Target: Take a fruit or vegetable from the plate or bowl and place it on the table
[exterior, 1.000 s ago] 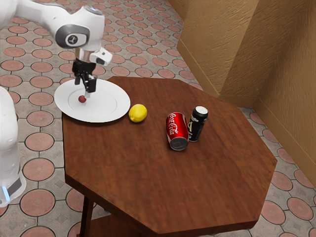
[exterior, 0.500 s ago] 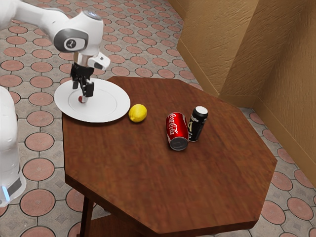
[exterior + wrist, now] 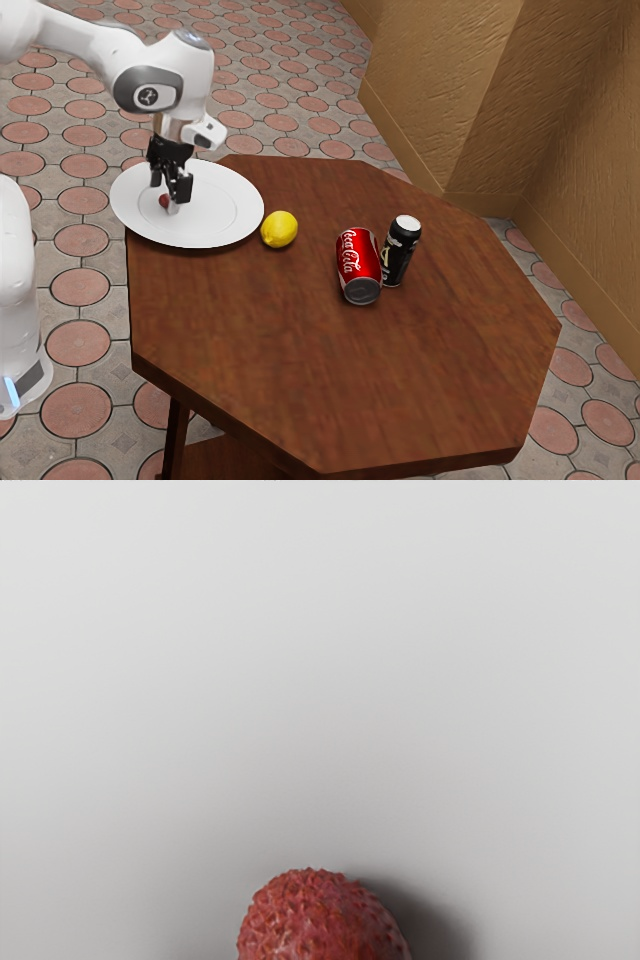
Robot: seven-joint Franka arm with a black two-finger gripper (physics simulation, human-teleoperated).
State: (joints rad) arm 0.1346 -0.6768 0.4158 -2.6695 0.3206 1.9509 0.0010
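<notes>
My gripper [image 3: 167, 197] is low above the plate [image 3: 226, 213] with its fingers apart, I judge so they can close on the red fruit [image 3: 164, 201], which lies toward nine o'clock in the exterior view. The table [image 3: 250, 340] offers room toward five o'clock.
</notes>
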